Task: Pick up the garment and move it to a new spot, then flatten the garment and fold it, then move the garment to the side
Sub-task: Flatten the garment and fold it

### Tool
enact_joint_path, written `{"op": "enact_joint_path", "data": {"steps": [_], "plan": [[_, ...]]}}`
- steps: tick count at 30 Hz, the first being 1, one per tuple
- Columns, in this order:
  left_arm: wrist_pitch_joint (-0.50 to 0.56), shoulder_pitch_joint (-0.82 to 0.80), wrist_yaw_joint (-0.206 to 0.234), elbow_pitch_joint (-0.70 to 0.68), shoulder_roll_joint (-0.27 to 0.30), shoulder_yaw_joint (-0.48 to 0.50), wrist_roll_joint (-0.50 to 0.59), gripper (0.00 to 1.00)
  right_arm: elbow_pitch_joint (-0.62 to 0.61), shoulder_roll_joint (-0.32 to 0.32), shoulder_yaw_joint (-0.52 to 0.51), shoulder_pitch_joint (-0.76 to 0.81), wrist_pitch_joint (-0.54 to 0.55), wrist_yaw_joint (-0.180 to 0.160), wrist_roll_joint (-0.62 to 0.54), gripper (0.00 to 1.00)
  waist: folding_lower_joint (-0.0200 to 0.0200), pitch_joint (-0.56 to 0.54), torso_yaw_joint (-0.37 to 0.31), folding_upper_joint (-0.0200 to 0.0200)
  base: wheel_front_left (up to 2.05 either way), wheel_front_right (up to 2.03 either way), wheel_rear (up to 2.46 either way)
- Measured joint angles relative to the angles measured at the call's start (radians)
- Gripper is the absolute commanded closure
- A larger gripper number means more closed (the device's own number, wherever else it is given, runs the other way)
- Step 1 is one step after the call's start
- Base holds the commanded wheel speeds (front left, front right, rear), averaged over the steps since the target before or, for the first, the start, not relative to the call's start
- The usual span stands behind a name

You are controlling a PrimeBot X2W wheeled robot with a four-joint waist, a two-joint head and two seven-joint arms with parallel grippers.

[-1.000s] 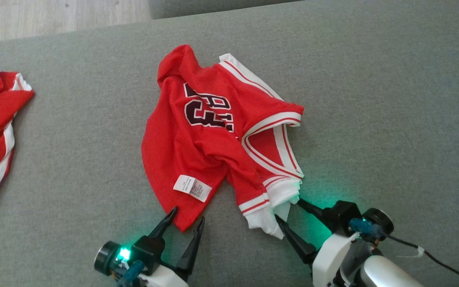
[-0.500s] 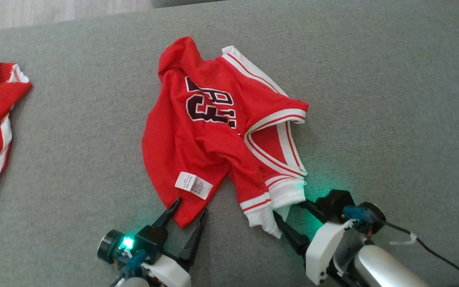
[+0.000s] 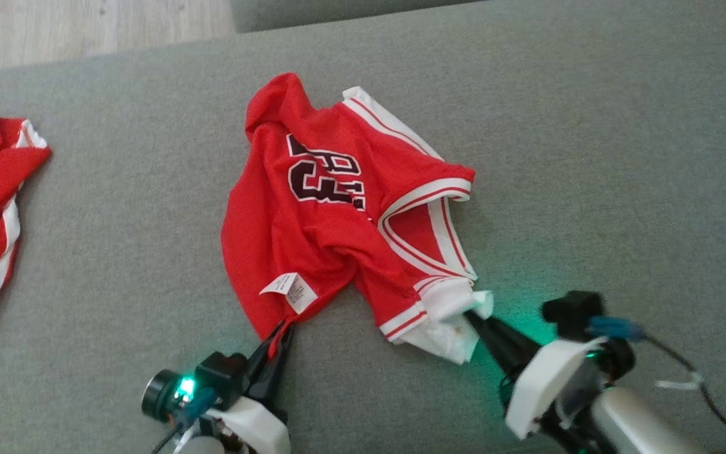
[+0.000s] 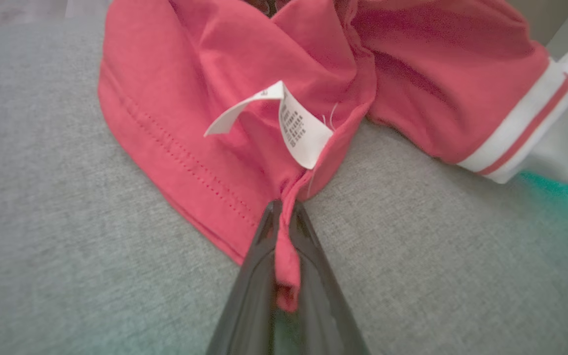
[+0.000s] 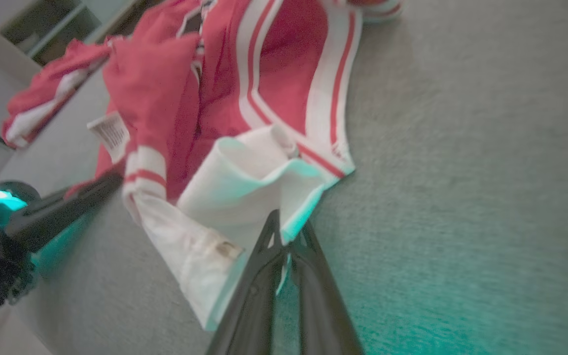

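Both claws now clamped where they gaped before, left claw (image 3: 284,331) pinching jersey (image 3: 338,208) red hem, right claw (image 3: 471,317) pinching its white edge, jersey stretching away from them across grey surface (image 3: 590,157)

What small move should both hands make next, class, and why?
Probably lift both hands together. The left hand is shut on the red hem corner of the jersey, the right hand on its white edge, and the jersey lies crumpled on the grey surface, not yet moved.
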Motion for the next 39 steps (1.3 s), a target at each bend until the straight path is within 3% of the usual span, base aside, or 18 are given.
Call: {"op": "enact_joint_path", "data": {"steps": [7, 14, 23, 30, 35, 39], "plan": [[0.012, 0.097, 0.000, -0.123, 0.034, 0.053, -0.099, 1.00, -0.261, -0.069, -0.156, 0.089, -0.010, 0.000, 0.214, 1.00, 0.0000, -0.047, -0.014, 0.0000, 0.00, 0.00, 0.00], [0.091, 0.182, 0.000, -0.468, 0.091, 0.126, -0.230, 1.00, -0.519, -0.148, -0.310, 0.188, 0.044, 0.000, 0.384, 1.00, -0.0001, -0.085, -0.023, 0.0000, 0.00, 0.00, 0.00], [0.200, 0.269, 0.010, -0.885, 0.124, 0.175, -0.358, 1.00, -0.745, -0.157, -0.548, 0.239, 0.059, 0.000, 0.445, 1.00, -0.0001, -0.128, -0.049, 0.0000, 0.00, 0.00, 0.00], [0.317, 0.282, 0.010, -1.166, 0.185, 0.194, -0.470, 1.00, -0.886, -0.119, -0.775, 0.220, 0.139, 0.000, 0.448, 1.00, -0.0002, -0.147, -0.076, 0.0000, 0.00, 0.00, 0.00], [0.459, 0.153, 0.012, -1.303, 0.239, 0.209, -0.565, 1.00, -0.948, -0.041, -0.906, 0.033, 0.284, 0.000, 0.475, 1.00, -0.0002, -0.121, -0.081, 0.0000, 0.00, 0.00, 0.00], [0.571, -0.008, 0.036, -1.294, 0.264, 0.227, -0.642, 1.00, -0.881, 0.026, -0.932, -0.186, 0.412, 0.000, 0.399, 1.00, -0.0001, -0.080, -0.083, 0.0000, 0.00, 0.00, 0.00]]}}
